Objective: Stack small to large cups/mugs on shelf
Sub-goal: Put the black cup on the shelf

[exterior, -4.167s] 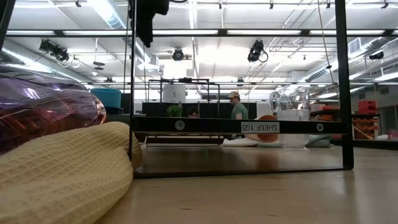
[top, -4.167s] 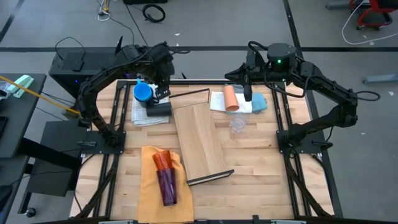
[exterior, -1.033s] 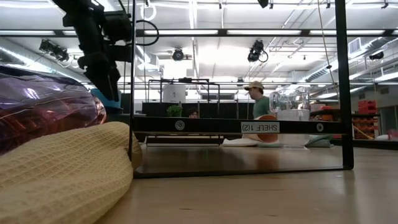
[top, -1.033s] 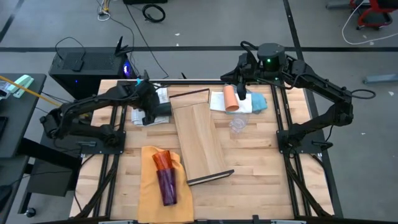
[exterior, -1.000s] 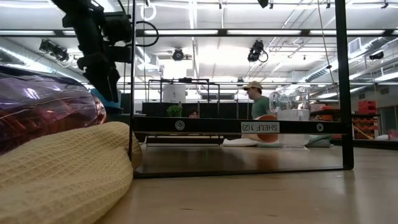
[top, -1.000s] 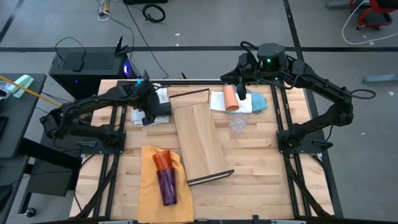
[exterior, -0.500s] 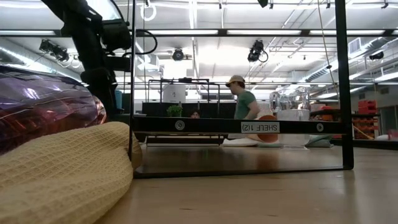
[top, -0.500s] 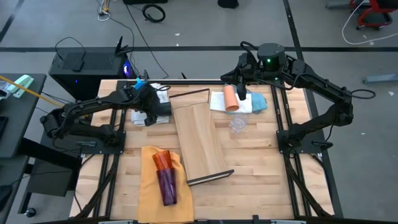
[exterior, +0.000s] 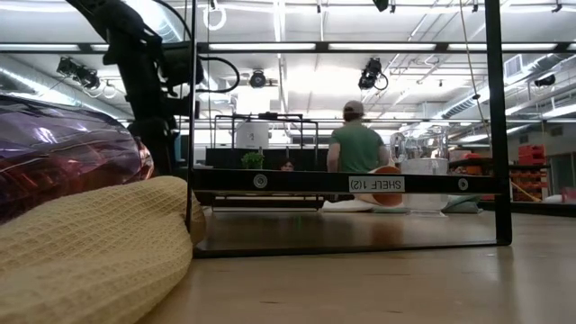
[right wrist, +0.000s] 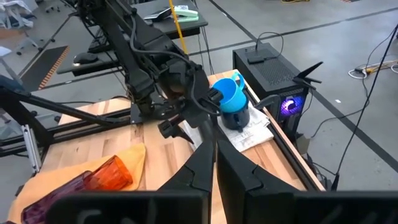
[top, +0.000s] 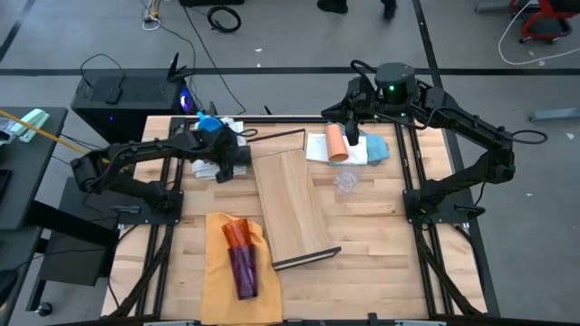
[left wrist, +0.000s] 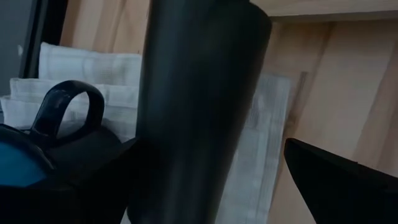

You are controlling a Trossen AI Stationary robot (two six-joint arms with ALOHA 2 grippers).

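Left wrist view showed your left gripper (left wrist: 205, 180) open around a tall, smooth black cup (left wrist: 199, 106) over the white ribbed cloth (left wrist: 249, 155). Your right gripper (right wrist: 214, 163) was pinched together, above the table's far edge.

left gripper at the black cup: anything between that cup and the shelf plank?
Nothing visible. The black cup sits at the left gripper on the white cloth, right beside the shelf, whose near surface lies bare. The navy mug sits on the far side.

The shelf (top: 292, 206) top is left bare. Its left far side is crowded by the left gripper (top: 227, 163), black cup (left wrist: 199, 106) and blue mug (top: 209, 126).
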